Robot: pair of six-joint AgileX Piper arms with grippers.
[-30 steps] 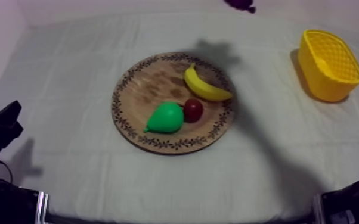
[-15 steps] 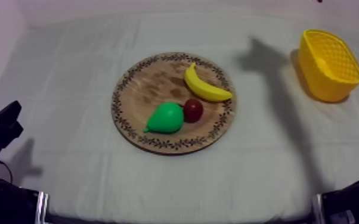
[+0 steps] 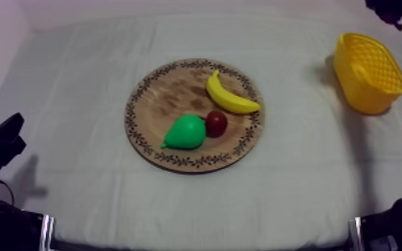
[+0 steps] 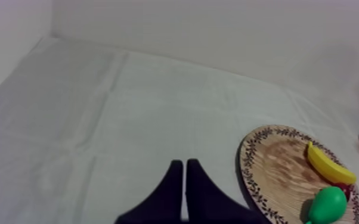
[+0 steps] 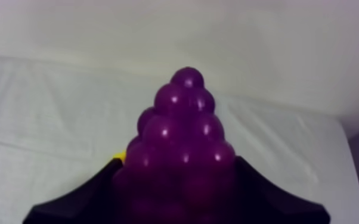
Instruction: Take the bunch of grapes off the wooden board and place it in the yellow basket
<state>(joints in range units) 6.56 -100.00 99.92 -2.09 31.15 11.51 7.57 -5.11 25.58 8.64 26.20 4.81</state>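
Observation:
A purple bunch of grapes (image 5: 179,143) sits between the black fingers (image 5: 80,199) of my right gripper (image 5: 179,184), which is shut on it. In the top view that gripper (image 3: 392,9) hangs high at the far right, just beyond the yellow basket (image 3: 369,72). A sliver of the basket's yellow (image 5: 120,156) peeks out beside the grapes. The round wooden board (image 3: 157,107) lies mid-table with a banana (image 3: 229,95), a green pear (image 3: 186,131) and a small red fruit (image 3: 216,123). My left gripper (image 3: 2,141) rests low at the left; its fingers (image 4: 174,184) lie together as a narrow wedge.
Bare cloth stretches between the board's patterned rim (image 3: 258,123) and the basket. The left wrist view takes in the board (image 4: 277,167) with the banana (image 4: 328,165) and pear (image 4: 327,205) off to one side, and a wall beyond the table.
My right gripper has carried the grapes to the right, from above the board's far side to above the basket. Its shadow slid across the cloth to the basket. The left arm stayed still.

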